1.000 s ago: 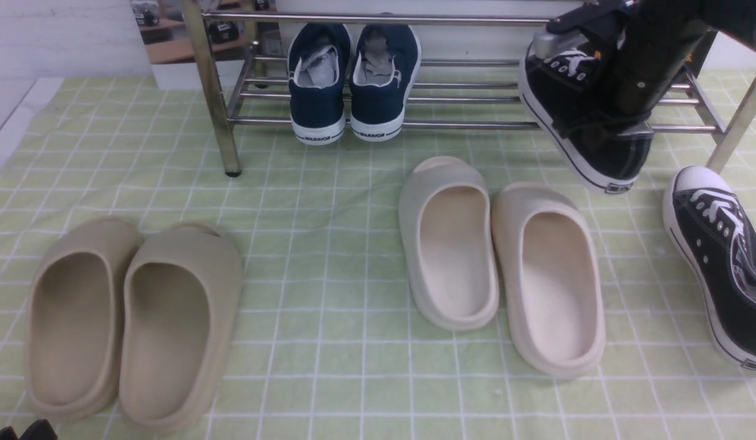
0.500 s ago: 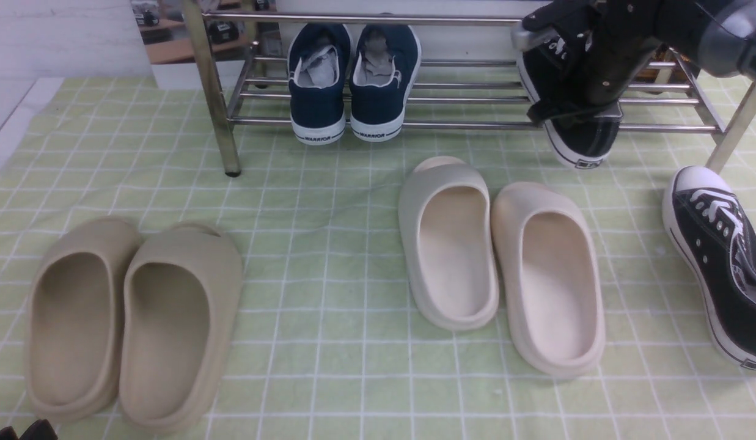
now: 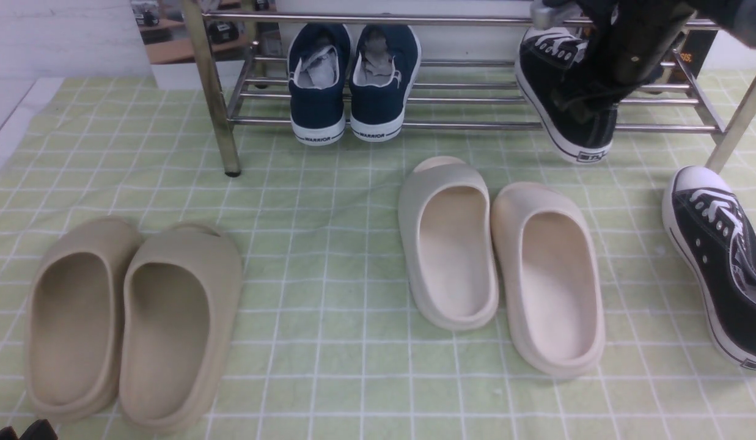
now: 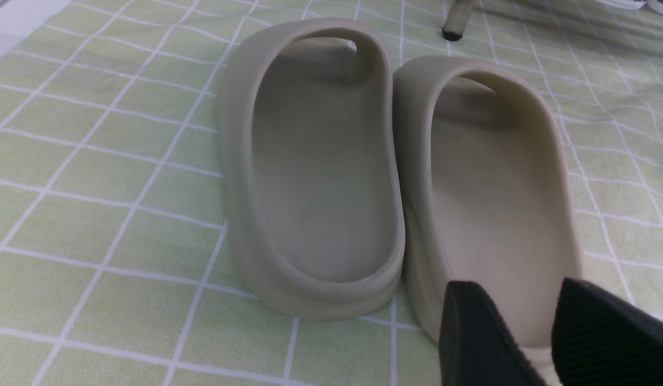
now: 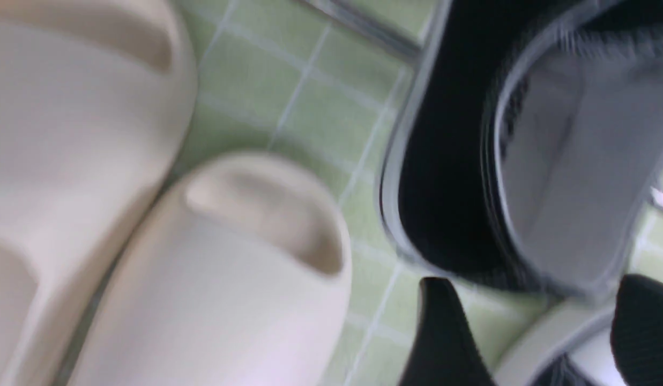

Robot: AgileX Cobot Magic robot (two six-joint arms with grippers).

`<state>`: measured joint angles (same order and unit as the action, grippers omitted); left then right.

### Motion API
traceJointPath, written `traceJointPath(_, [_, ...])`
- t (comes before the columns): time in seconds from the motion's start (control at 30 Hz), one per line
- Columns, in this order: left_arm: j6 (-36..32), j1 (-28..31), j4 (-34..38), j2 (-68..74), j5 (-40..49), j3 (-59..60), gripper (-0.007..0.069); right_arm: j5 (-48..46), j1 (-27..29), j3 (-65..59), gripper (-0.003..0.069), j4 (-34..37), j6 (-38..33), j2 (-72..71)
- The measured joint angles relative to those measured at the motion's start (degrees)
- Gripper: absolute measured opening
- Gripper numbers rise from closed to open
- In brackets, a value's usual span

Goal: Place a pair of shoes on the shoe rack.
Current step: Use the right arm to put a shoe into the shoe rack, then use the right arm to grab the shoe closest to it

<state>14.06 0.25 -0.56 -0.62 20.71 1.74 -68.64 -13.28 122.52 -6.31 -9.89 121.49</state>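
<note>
Placing step is finishing: first black sneaker (image 3: 546, 91) is resting on the shoe rack (image 3: 463, 125), heel overhanging the front rod. Jaws of the right gripper (image 5: 535, 300) are standing wide apart, gripping nothing. Jaws of the left gripper (image 4: 519, 292) are idling slightly parted, empty. Next is likely the second black sneaker (image 3: 720, 263), lying on the surface (image 3: 329, 201) near the rack's right leg and needing a grasp at the collar.

Two beige slides (image 4: 320, 177) lay side by side, touching, on green checked cloth (image 4: 95, 161) covering surface. Rack leg (image 4: 457, 19) stood beyond slides' toe ends. Left end effector (image 4: 521, 289) hung over one slide's heel, fingers (image 4: 470, 332) slightly apart, nothing between.
</note>
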Motion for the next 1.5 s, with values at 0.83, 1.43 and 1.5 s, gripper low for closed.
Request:
traceJointPath(0.83, [0.0,0.0,0.0,0.0,0.02,0.0,0.0239,10.04,7.87,-56.26,0.0396,0.41,11.38,-34.95])
traceJointPath(1.43, [0.0,0.0,0.0,0.0,0.02,0.0,0.0239,22.63,9.8,-61.77,0.024,-0.54,11.89,-21.51])
traceJointPath(1.5, [0.0,0.0,0.0,0.0,0.02,0.0,0.0239,22.36,9.8,-61.7,0.0115,-0.62,12.07,-21.66])
